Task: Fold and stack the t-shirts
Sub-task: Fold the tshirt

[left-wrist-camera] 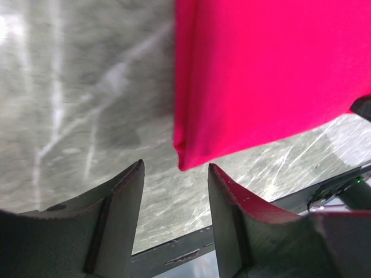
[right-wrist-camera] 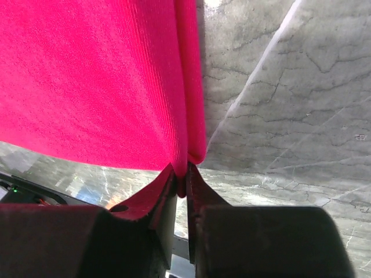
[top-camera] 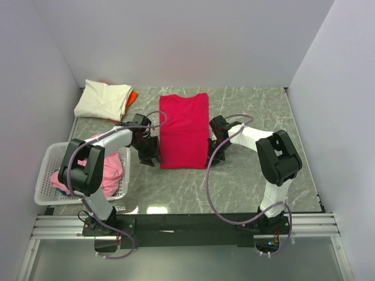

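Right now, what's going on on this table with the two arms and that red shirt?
Both arms are at the red t-shirt, folded into a long strip mid-table. The right gripper is pinched on its near right corner; the left gripper is open, the near left corner just ahead of its fingertips, ungripped. A folded cream t-shirt lies on an orange t-shirt at the far left, and pink t-shirts wait in the white basket.

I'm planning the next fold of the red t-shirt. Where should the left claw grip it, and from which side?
Probably its near left corner, coming in from the left. The red t-shirt lies flat as a long strip, that corner sits just ahead of the open left claw, and the right claw pinches the near right corner.
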You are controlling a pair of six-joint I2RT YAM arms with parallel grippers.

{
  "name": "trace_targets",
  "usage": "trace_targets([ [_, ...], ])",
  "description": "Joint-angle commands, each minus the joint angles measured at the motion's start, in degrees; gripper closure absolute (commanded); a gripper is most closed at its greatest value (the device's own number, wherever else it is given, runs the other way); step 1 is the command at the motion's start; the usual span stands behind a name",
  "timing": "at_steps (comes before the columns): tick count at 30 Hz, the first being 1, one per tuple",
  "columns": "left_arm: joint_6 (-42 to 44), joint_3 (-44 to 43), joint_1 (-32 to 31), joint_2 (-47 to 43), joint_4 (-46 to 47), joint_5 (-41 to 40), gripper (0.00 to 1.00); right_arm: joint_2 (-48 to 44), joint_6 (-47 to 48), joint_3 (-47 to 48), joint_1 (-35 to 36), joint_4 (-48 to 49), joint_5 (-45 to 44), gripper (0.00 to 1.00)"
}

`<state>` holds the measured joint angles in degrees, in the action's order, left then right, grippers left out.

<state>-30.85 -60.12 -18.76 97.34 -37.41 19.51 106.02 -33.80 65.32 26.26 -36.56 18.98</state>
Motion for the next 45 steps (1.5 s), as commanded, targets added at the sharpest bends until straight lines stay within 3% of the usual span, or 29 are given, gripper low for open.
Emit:
trace_targets([
  [1, 0.35, -0.09, -1.8, 0.04, 1.02, -0.17, 0.47, -0.11, 0.23, -1.07, 0.28, -0.09, -0.79, 0.84],
  [11, -2.11, 1.76, -2.77, 1.97, 1.38, -2.63, 0.57, -0.64, 1.02, -1.51, 0.37, -0.01, -0.7, 0.89],
  [28, -4.83, 3.43, -5.05, 4.35, 4.62, -2.46, 0.65, -0.37, 2.34, -0.72, 0.46, -0.36, -0.35, 0.91],
  [31, -5.18, 3.95, -5.06, 5.05, 5.24, -2.28, 0.71, -0.55, 2.6, -0.9, 0.46, -0.27, -0.26, 0.92],
  [35, -5.36, 4.74, -5.14, 5.75, 5.59, -3.07, 1.0, -1.25, 2.86, -0.9, 0.37, -0.71, -0.61, 0.98],
  [45, -7.03, 8.17, -5.14, 1.98, 3.92, -10.1, 0.99, -4.06, 2.69, -3.62, 0.19, -1.68, -2.9, 1.0],
])
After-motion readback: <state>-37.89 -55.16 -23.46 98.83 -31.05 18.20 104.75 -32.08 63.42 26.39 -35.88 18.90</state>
